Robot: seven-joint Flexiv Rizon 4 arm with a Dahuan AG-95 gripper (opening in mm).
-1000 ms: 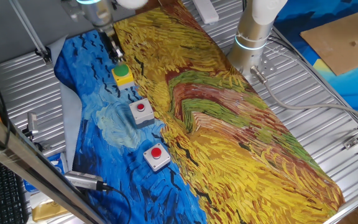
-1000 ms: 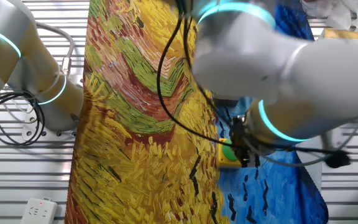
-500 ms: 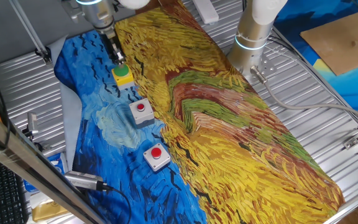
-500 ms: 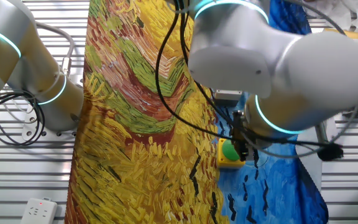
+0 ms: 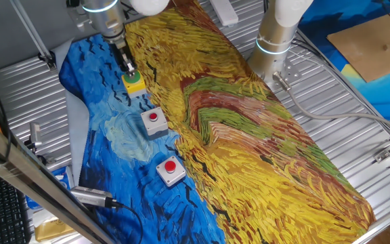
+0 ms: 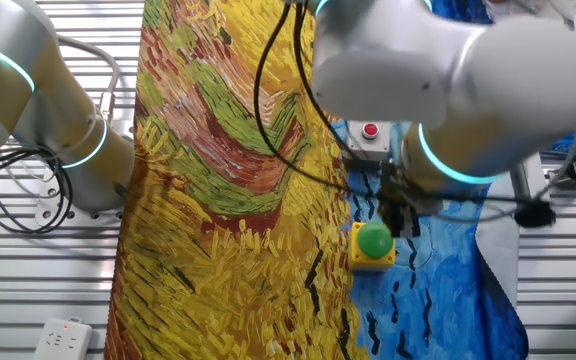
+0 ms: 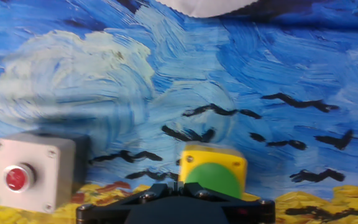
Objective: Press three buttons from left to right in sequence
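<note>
Three button boxes lie in a row on the blue part of the painted cloth. The green-capped button on its yellow base [image 5: 134, 82] is the far one, also in the other fixed view [image 6: 374, 244] and the hand view [image 7: 213, 177]. A red button on a grey base [image 5: 154, 120] is in the middle and shows in the hand view [image 7: 28, 178]. The second red button [image 5: 170, 169] is nearest. My gripper [image 5: 128, 68] hangs right at the green cap's edge, fingertips together [image 7: 179, 188]. I cannot tell whether it touches the cap.
The cloth [image 5: 249, 135] covers the metal table, yellow on one side and blue on the other. A second robot arm's base [image 5: 276, 41] stands beyond the cloth. A metal cylinder with a cable [image 5: 90, 196] lies near the nearest button.
The gripper has edged sideways toward the green cap in one fixed view. In the other fixed view the arm has shifted, so the green cap and a red button now show.
</note>
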